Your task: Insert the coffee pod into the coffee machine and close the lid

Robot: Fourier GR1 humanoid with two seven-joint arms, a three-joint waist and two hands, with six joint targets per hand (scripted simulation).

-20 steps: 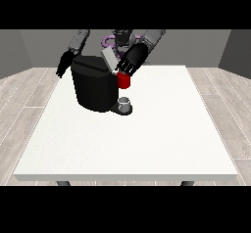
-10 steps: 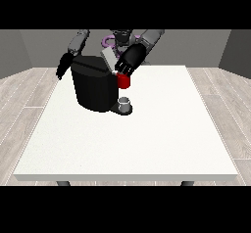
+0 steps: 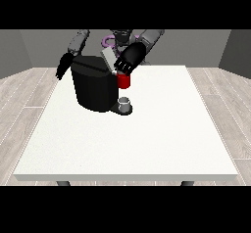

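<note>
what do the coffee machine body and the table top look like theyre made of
Coffee machine: looks like matte black plastic, going by its dark, even surface with only faint sheen along the top edge. Table: a smooth white top, perhaps laminate or painted board; flat, uniform, no grain or gloss showing. Neither can be settled from looks alone.

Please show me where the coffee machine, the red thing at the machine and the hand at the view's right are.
coffee machine [image 3: 94, 89]: front view, on its black front wall.
red thing at the machine [image 3: 124, 82]: front view, on its side.
hand at the view's right [image 3: 130, 58]: front view, on its back.
</note>
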